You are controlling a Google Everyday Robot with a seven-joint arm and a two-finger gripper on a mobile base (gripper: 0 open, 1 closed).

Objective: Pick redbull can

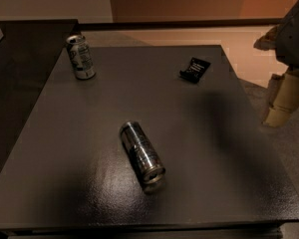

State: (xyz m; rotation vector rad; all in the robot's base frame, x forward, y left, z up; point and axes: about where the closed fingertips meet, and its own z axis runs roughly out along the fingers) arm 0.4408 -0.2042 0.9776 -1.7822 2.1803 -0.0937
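Observation:
The redbull can (pixel 142 153) is slim and shiny silver with dark panels. It lies on its side near the middle of the dark table (pixel 224 148), with its top end toward the front edge. My gripper (pixel 283 99) hangs at the right edge of the view, past the table's right side. It is well to the right of the can, apart from it, and holds nothing that I can see.
A white-and-green patterned can (pixel 80 57) stands upright at the table's back left corner. A small black packet (pixel 195 69) lies at the back right. A second dark surface (pixel 15 78) adjoins on the left. Bare floor lies to the right.

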